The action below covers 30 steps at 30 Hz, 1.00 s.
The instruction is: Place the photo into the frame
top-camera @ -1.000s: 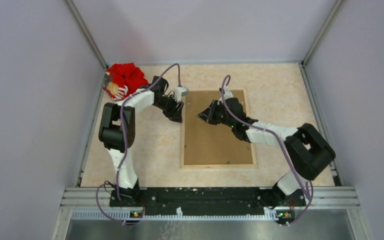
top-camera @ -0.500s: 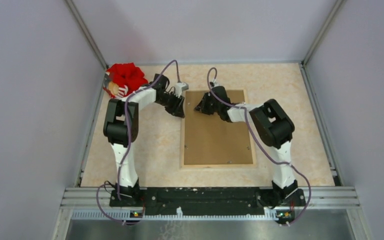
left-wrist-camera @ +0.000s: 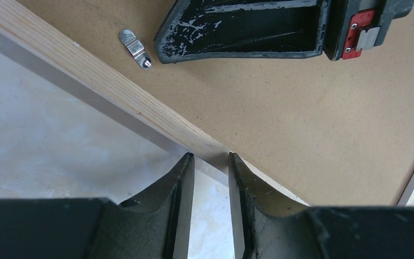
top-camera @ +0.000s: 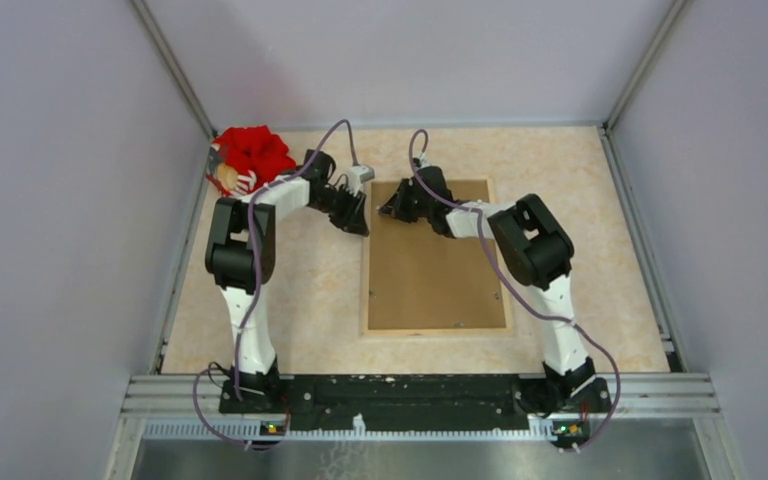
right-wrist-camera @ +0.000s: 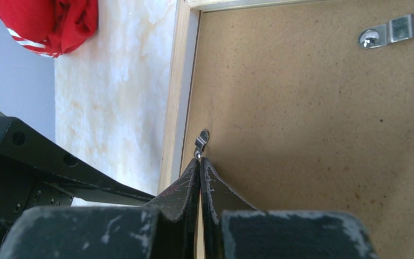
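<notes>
Frame (top-camera: 436, 331) lies face down mid-table (top-camera: 290, 290), light wood back up, long sides running away from the arm bases. Brown backing board (top-camera: 435, 280) sits inside its rails and fills the opening.

Right gripper (right-wrist-camera: 200, 164) is clenched, fingertips pressed together with nothing between them. It is low over the board's far-left corner, its tips right at a small metal turn clip (right-wrist-camera: 201, 141) beside the left rail. Whether they actually press on the clip, can't tell. A second, longer metal clip (right-wrist-camera: 399, 28) sits on the board near the far rail.

Left gripper (left-wrist-camera: 209, 159) is at the frame's left rail near the far corner. Jaws are parted by a narrow gap and hold the rail between their tips, with table surface showing between the fingers.

The two grippers face each other across the left rail — close, not touching.

Red cloth bundle (top-camera: 253, 155) with white stripes sits in the far-left corner of the table, well apart from the frame.
</notes>
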Each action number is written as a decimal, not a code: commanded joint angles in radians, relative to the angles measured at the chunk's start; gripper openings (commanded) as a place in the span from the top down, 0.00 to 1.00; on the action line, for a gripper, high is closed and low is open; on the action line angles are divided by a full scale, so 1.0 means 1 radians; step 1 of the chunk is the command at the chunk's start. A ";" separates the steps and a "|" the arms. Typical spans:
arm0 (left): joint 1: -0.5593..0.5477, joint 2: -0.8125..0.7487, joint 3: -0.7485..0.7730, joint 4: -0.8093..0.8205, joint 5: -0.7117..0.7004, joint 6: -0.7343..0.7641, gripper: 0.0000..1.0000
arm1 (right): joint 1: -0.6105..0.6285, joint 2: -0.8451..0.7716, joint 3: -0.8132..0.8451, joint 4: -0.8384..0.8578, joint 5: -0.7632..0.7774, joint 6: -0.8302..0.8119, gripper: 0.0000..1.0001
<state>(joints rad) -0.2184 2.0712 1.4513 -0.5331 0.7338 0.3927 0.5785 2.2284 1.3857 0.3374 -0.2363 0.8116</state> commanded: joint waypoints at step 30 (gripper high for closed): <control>0.005 -0.010 -0.030 -0.015 -0.045 0.057 0.68 | -0.001 0.082 0.076 -0.031 -0.012 0.001 1.00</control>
<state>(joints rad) -0.2165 2.0705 1.4452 -0.5266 0.7444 0.4019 0.5785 2.2959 1.4647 0.3626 -0.2600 0.8539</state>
